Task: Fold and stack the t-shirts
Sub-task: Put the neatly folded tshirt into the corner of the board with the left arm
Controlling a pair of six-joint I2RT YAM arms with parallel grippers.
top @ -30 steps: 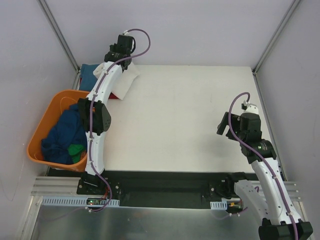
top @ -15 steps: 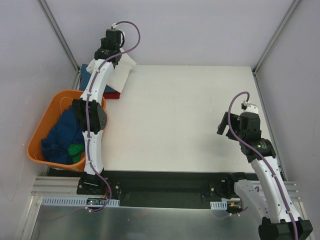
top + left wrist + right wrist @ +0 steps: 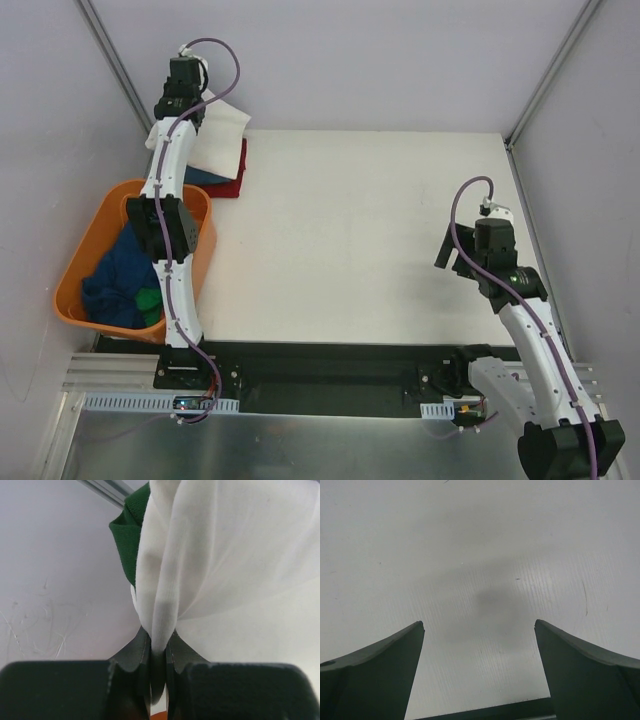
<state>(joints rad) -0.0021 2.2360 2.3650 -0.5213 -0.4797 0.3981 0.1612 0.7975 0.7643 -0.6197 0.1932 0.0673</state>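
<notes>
Left gripper (image 3: 157,647): we see it pinched tight on a fold of the cream shirt (image 3: 225,555), held up beyond the far side of the orange basket (image 3: 68,285), close to the back wall.
Cream shirt: it hangs from that grip in soft folds. From above, we see its loose part (image 3: 222,125) draped over the pile past the basket's far right corner.
Green sleeve (image 3: 127,535): it shows behind the cream cloth, just above the clamped fold.
Red shirt (image 3: 232,175): it lies flat on the table (image 3: 370,230) just beyond the basket's far right corner, partly under the cream shirt, with a blue edge (image 3: 200,177) showing beside it.
Basket contents: a crumpled blue shirt (image 3: 125,275) fills the basket, with a bit of green cloth (image 3: 152,300) near the front.
Right gripper (image 3: 479,625): its jaws are spread wide and hold nothing, above bare table well to the right of the basket.
</notes>
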